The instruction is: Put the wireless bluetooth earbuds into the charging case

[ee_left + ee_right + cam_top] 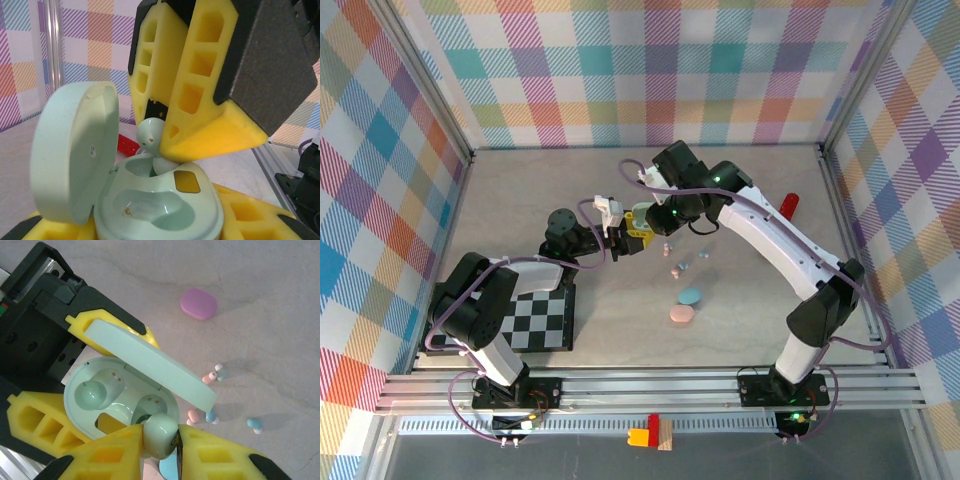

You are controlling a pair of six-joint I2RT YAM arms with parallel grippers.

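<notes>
Right wrist view: left fingers [112, 321] clamp the open mint charging case [71, 385] (no bud seated yet) steady at centre-left, so right fingers [225, 452], pinching the mint earbud [161, 434] just above its empty well [150, 402], can seat it.

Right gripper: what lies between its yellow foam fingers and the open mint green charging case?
A small mint green plastic earbud, pinched in those fingers over the case's far socket; the left wrist view shows it.

Bright even light, soft shadows; foreground blurred
</notes>
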